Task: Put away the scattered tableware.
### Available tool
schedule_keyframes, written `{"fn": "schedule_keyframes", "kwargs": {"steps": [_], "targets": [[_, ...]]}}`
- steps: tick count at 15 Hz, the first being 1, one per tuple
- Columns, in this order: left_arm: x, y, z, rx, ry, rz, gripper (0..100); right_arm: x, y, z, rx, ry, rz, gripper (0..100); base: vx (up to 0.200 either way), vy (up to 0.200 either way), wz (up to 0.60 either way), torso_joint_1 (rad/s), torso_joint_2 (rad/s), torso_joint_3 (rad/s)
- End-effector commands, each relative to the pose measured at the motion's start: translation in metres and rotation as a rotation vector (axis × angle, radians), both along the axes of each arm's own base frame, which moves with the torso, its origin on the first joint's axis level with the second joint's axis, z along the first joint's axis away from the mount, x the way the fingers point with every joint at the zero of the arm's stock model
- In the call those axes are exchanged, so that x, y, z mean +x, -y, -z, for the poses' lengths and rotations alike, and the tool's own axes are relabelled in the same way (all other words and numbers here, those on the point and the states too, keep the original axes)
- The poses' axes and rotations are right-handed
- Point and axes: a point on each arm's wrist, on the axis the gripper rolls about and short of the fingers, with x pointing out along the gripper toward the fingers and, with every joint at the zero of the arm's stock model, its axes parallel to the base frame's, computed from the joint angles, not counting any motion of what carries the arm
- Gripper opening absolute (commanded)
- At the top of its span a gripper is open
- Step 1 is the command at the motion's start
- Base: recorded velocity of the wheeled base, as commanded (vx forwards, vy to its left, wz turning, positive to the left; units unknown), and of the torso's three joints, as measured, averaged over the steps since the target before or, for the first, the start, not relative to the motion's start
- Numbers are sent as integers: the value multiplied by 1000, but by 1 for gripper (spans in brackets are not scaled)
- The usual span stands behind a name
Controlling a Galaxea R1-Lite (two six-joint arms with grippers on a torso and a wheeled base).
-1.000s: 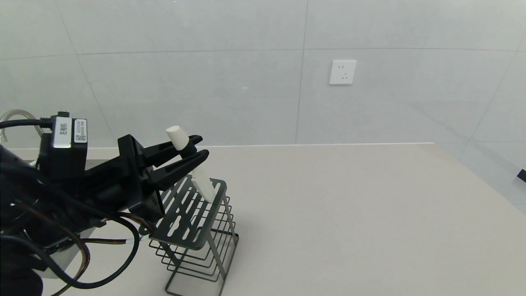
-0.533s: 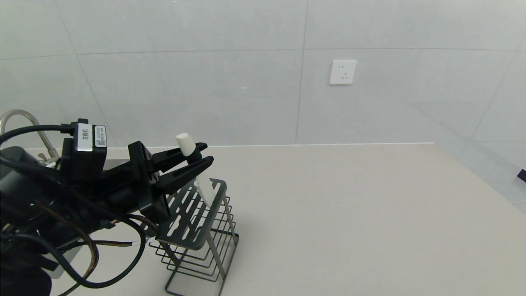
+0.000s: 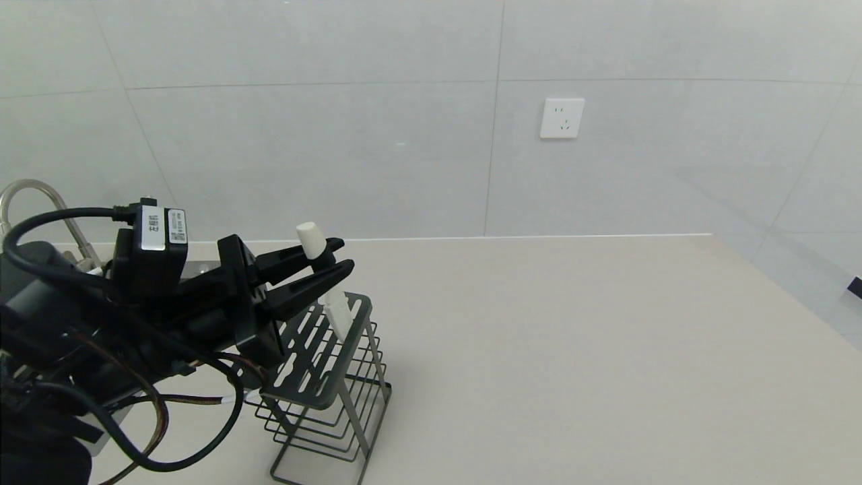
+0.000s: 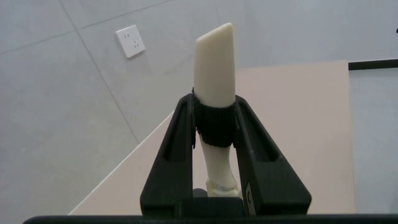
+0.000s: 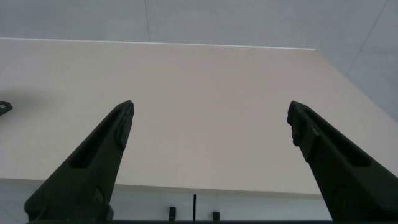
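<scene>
The left gripper [image 3: 342,255] is clenched on a white utensil [image 3: 309,236], its jaws pinching the shaft about midway, so the blunt end stands above them and the flatter lower part hangs below; the left wrist view shows the same clamp, the left gripper [image 4: 214,121] closed around the white utensil [image 4: 214,62] with a dark band at the pinch. Over the last second the jaws have slid a little to the robot's right and sunk lower, and the utensil has come slightly nearer upright. Its lower end now sits deeper against the far end of the slotted top [image 3: 303,357] of the dark wire rack [image 3: 323,417] just beneath the jaws; whether it has really entered a slot I cannot tell. By my reckoning the insertion is under way but unfinished: the utensil is gripped, not yet resting in the rack, so a further straight descent before letting go looks needed. Well off to the jaws' right, the right gripper [image 5: 210,115] hangs spread wide and holding nothing above the counter [image 3: 572,337]
</scene>
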Motion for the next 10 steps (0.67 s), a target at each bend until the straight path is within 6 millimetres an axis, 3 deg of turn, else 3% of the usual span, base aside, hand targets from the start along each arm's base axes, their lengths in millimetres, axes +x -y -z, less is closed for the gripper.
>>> {"fn": "schedule_keyframes", "kwargs": {"steps": [1, 10], "targets": [[2, 1, 3, 4, -10, 0, 0, 0, 0, 0, -1, 0, 0, 100, 0, 0, 0, 0, 0, 0], [1, 0, 13, 29, -40, -4, 0, 0, 0, 0, -1, 0, 0, 100, 0, 0, 0, 0, 0, 0]]}}
